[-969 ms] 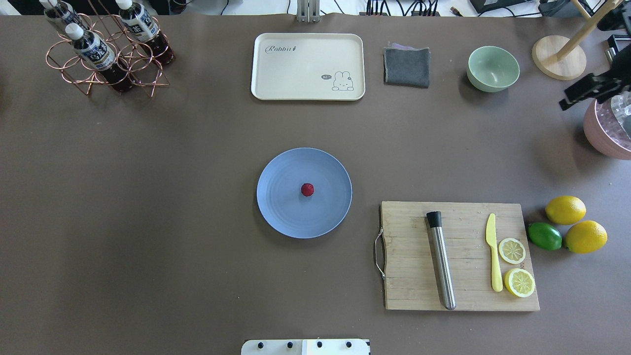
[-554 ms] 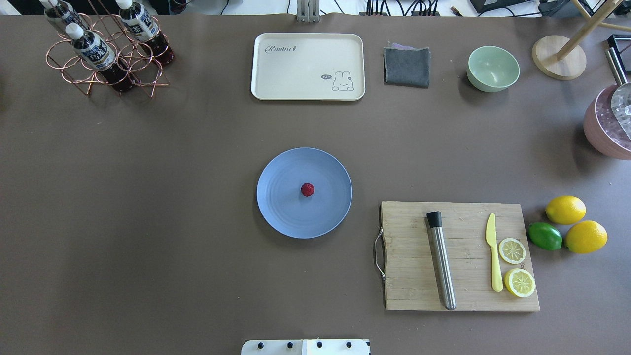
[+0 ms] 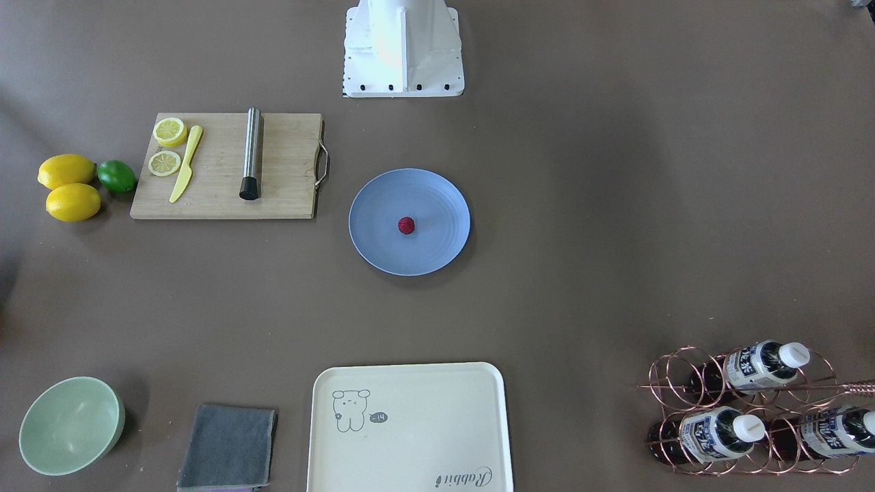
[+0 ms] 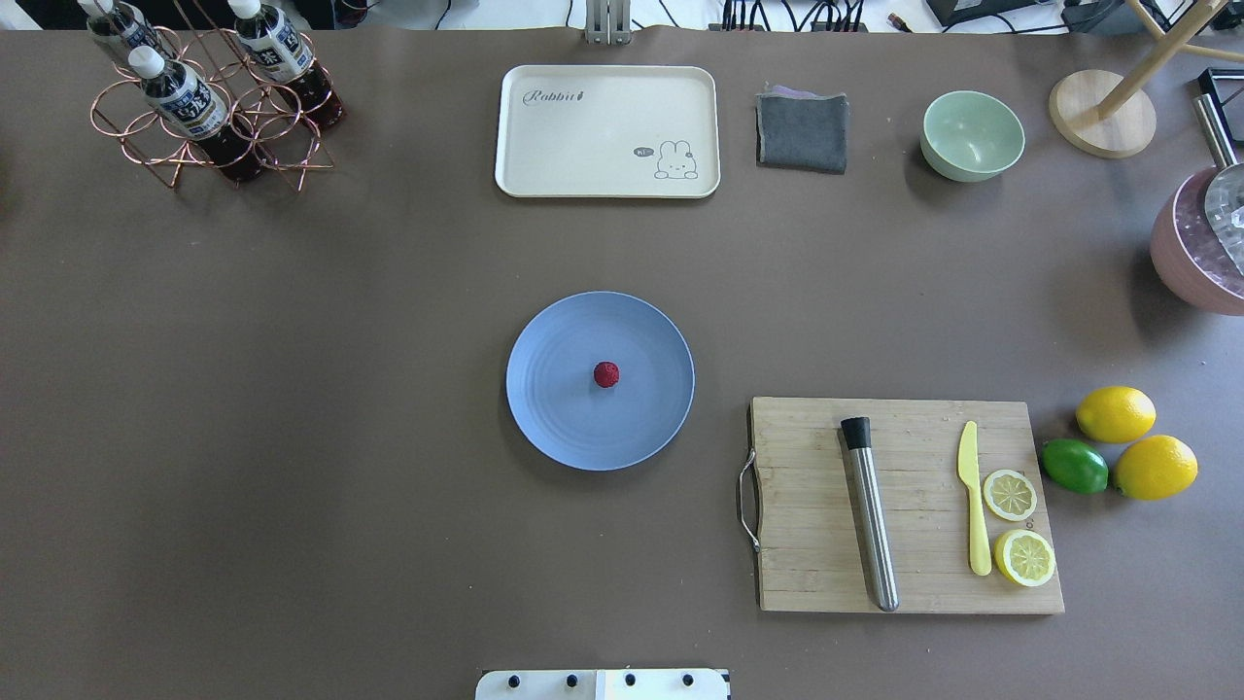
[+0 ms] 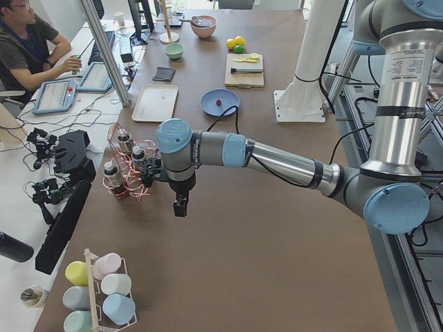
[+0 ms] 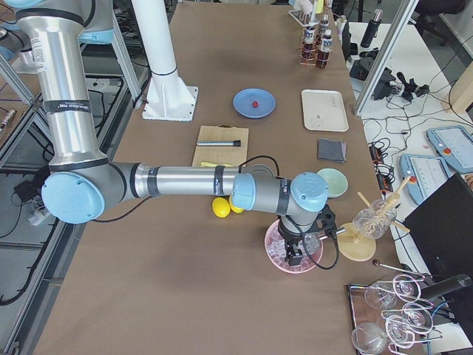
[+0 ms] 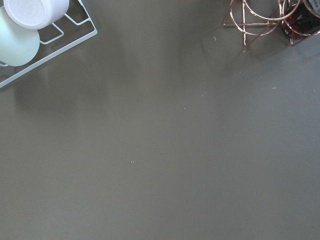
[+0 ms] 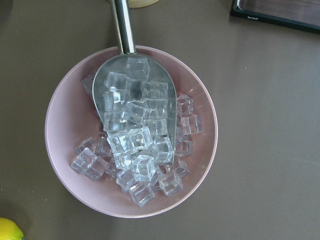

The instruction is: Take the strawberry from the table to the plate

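- The left gripper (image 5: 180,206) hangs pointing down over bare surface (image 4: 292,408), far out at the robot's left end. It shows only in a side view, so I cannot tell whether its jaws are apart or together.
- Its wrist camera sees plain brown surface, with a corner of a copper wire bottle rack (image 7: 260,20) at one edge and a white wire rack of cups (image 7: 75,30) at another.
- The right gripper (image 6: 294,255) hangs over a pink bowl (image 8: 65,165) at the opposite end. Whether it is open or closed cannot be told either.
- The bowl holds clear ice cubes (image 8: 135,142), and a metal scoop (image 8: 122,25) lies in it heaped with more.
- The strawberry (image 4: 605,374) sits near the middle of the blue plate (image 4: 554,418), well apart from both grippers and touched by neither.
- The plate lies in the middle of the surface, just beside a wooden cutting board (image 4: 807,525).
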Tool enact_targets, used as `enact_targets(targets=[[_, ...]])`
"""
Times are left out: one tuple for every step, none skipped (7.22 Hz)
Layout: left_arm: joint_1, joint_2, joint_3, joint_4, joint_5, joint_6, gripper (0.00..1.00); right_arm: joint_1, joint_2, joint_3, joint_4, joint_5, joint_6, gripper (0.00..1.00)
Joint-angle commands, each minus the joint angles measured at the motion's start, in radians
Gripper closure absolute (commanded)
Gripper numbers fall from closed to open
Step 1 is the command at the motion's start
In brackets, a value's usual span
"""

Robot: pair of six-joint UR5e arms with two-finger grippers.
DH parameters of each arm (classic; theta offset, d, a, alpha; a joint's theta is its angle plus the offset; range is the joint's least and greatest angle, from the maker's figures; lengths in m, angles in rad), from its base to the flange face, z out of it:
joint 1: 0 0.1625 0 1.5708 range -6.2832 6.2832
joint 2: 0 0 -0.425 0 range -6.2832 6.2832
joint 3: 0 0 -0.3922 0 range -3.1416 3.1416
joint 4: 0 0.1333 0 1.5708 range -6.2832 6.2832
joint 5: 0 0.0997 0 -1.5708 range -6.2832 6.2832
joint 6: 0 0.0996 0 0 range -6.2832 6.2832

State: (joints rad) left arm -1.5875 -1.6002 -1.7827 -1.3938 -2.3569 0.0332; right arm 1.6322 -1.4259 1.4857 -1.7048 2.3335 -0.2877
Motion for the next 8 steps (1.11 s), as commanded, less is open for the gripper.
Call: enact_targets(targets=[[0.0, 0.077, 0.081, -0.178, 0.001, -0.007, 0.02, 0.003, -0.002, -0.001, -0.001, 0.0, 0.001, 0.01], [-0.003, 0.078, 0.08, -0.179, 0.001, -0.009, 0.02, 0.003, -0.004, -0.002, -0.001, 0.0, 0.001, 0.01], [-0.003, 0.078, 0.078, -0.179, 0.001, -0.009, 0.02, 0.003, -0.007, -0.001, -0.001, 0.0, 0.001, 0.01], [-0.003, 0.077, 0.075, -0.179, 0.001, -0.013, 0.02, 0.003, -0.011, 0.002, 0.001, 0.001, -0.001, 0.01], [-0.003, 0.077, 0.071, -0.177, -0.001, -0.015, 0.03, 0.003, -0.014, 0.002, 0.001, 0.0, -0.001, 0.01], [-0.003, 0.077, 0.072, -0.177, -0.001, -0.013, 0.03, 0.003, -0.016, 0.002, 0.001, 0.0, -0.001, 0.01], [-0.003, 0.077, 0.074, -0.177, 0.001, -0.013, 0.03, 0.003, -0.016, 0.004, 0.001, 0.0, -0.001, 0.01], [-0.003, 0.077, 0.075, -0.177, -0.001, -0.013, 0.03, 0.003, -0.018, 0.004, 0.001, 0.003, -0.001, 0.01]])
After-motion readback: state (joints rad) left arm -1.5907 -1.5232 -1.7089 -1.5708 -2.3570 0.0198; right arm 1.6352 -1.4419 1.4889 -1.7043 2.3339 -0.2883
